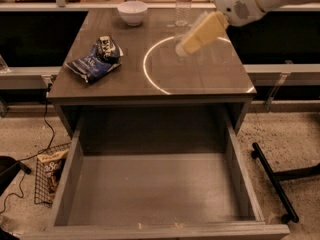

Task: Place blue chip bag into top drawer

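Snack foil, dark blue and crumpled with white lettering, made up the blue chip bag (95, 60), which lay on the left part of the flat grey-brown tabletop (210, 81), about midway between its near and far edges. The bag rested on the surface alone, with nothing touching it.

Below the near edge of the tabletop the wide grey top drawer (150, 194) stood pulled out toward the near side, its plain floor and thick side walls in view.

To the right of the bag a thin bright ring of light (144, 66) curved across the tabletop. Over the far part of that ring hung the cream-coloured gripper (185, 45), tilted down and to the left from a rounded white arm (250, 1) that entered from the upper right. The gripper was well apart from the bag; whether it was open or closed could not be told.

Near the far edge stood a small white bowl (132, 11) and, to its right, a clear plastic bottle (183, 4).

On the speckled floor at the left sat a black wire basket (42, 196) holding a tan-brown snack bag (50, 166).
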You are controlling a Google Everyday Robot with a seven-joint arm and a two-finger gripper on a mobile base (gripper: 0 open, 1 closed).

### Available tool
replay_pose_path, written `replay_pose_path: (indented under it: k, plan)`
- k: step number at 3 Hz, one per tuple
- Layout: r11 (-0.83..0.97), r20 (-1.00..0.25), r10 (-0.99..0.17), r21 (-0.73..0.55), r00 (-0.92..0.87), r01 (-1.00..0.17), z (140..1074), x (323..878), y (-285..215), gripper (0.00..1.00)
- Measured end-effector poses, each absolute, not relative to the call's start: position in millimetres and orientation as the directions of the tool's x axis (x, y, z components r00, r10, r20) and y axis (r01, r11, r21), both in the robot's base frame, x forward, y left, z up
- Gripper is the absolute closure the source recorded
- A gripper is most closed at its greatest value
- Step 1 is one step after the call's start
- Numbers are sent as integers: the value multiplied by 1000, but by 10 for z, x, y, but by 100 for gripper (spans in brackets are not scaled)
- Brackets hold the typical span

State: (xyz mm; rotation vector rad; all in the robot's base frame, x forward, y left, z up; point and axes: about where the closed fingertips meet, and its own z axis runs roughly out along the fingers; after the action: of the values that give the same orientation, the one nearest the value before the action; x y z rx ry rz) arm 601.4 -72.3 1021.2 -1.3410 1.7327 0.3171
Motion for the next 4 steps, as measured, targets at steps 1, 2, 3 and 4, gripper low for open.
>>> replay_pose_path:
  k: [1, 2, 3, 4]
  plan:
    - [421, -842, -538, -244, -25, -874, 10260, 6370, -285, 0]
    - [421, -842, -538, -244, -25, -874, 10260, 6370, -284, 0]
    - [430, -843, -535, -206, -64, -879, 10160, 6539, -94, 0]
    - [424, -841, -529, -153, -108, -893, 9966, 6893, 256, 0]
